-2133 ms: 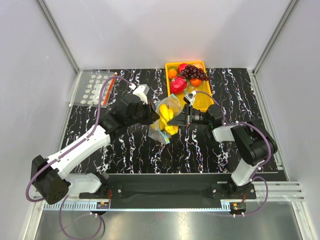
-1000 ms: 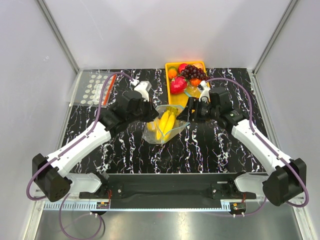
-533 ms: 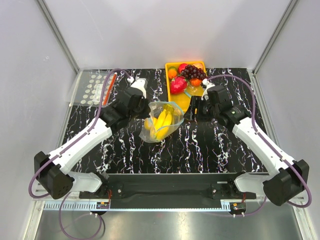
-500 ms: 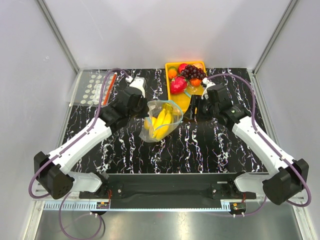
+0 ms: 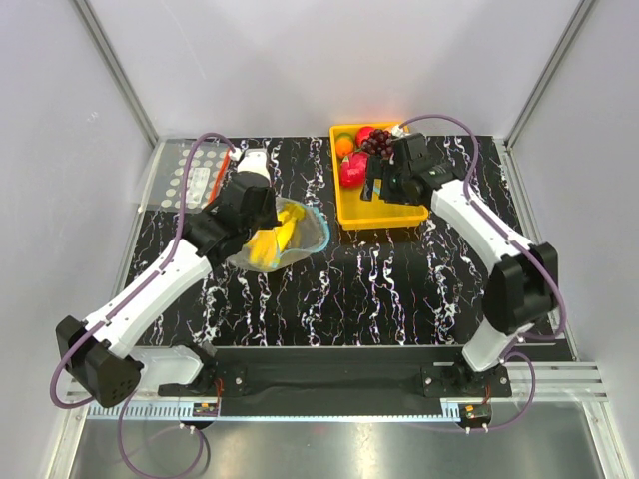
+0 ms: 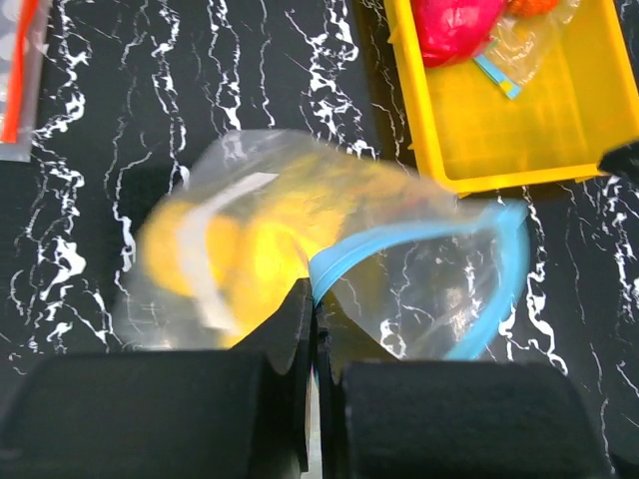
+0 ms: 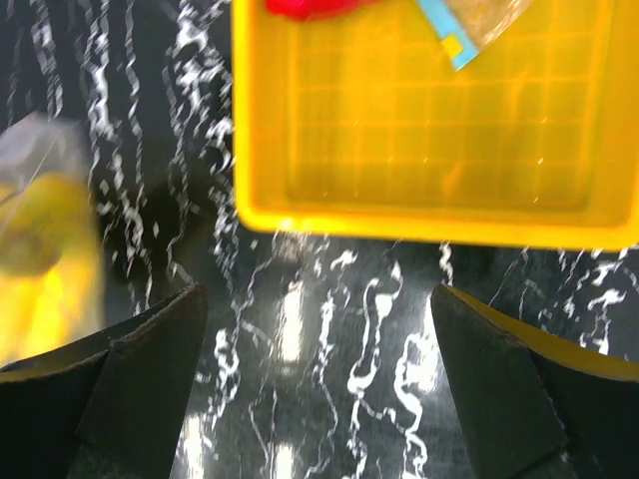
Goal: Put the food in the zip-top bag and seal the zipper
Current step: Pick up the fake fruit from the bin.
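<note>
Now left hand (image 6: 312, 304) pinches the zipper (image 6: 419, 232) of the zip-top bag (image 6: 250, 215) — right hand (image 7: 318, 299) gapes over the tray (image 7: 399, 230) edge.

Robot lab test cell: white panel walls (image 5: 300, 70), aluminium frame posts (image 5: 117, 70), black marbled tabletop (image 5: 379, 289).

Bag left of tray, fruit split between the two.
Clear soft zip-top bag (image 5: 285, 235) is at left-centre of the black marbled table (image 5: 399, 289), with the bunch of yellow bananas (image 5: 265, 242) inside it and its teal-blue zipper strip (image 6: 399, 238) on the side toward the tray. Yellow plastic tray (image 5: 384, 222) lies far, right of centre, just right of the bag. Dark purple grapes (image 5: 379, 143), round orange fruit (image 5: 344, 147) and red fruit (image 5: 353, 170) lie in its far end. Clear white-dotted bag (image 5: 190, 172) lies at the far left, well apart.
</note>
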### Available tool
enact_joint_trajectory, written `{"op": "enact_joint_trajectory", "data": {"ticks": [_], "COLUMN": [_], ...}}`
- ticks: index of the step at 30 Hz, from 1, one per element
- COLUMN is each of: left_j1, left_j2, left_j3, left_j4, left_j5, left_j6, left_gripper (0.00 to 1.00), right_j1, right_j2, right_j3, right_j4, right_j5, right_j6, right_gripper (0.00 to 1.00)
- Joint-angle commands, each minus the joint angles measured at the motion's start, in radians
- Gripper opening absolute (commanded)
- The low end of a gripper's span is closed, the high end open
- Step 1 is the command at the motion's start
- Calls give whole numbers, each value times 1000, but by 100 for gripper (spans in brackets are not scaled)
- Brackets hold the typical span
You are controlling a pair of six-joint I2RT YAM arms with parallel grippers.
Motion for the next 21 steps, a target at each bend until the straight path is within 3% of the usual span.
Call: {"op": "enact_joint_trajectory", "data": {"ticks": [1,10,14,19,21], "left_j1": [4,4,4,1,0], "left_j2": [-35,-8,-11,-27,-26], "left_j3": [37,-43,-97,-146,-183], "left_j4": [59,148,206,279,337], "left_j5": [-50,-8,-1,59,120], "left_j6": [26,26,26,3,-15], "left_gripper": [0,0,0,0,0], "right_j1": [-48,-135,-164,-168,-177], "right_j2": [73,278,361,461,547], "right_j3": [109,326,421,499,656], "right_j4": [38,78,133,222,180], "right_j5": [65,187,-21,-32,-61], "right_j6": [25,55,-172,-435,-500], "right_gripper": [100,100,100,100,100]}}
